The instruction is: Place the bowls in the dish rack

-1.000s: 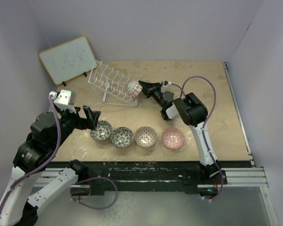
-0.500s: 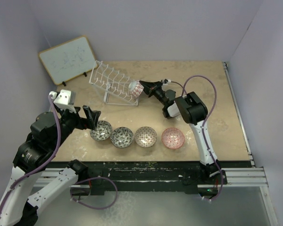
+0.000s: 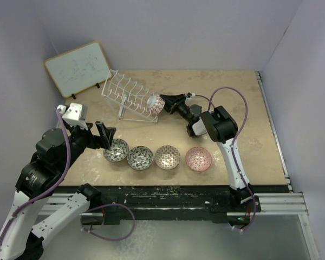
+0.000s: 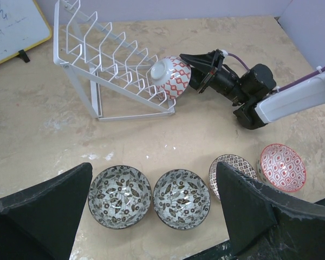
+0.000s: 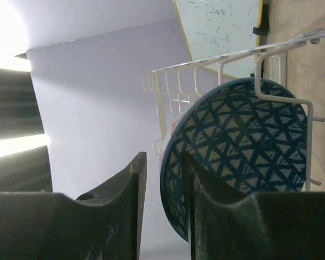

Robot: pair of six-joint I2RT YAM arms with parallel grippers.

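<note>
Right pincer [image 3: 166, 102] releasing blue bowl's rim, leaving it in dish rack [image 3: 124, 92] end slot. Left pincer [image 3: 105, 131] hovering wide. Four bowls [image 3: 167, 156] waiting on desk [image 3: 233, 97]; blue one being released.

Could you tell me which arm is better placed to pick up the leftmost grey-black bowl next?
Left. The left claw, open, hovers beside the leftmost grey-black bowl; the right claw is occupied, just releasing another bowl at the dish rack.
</note>
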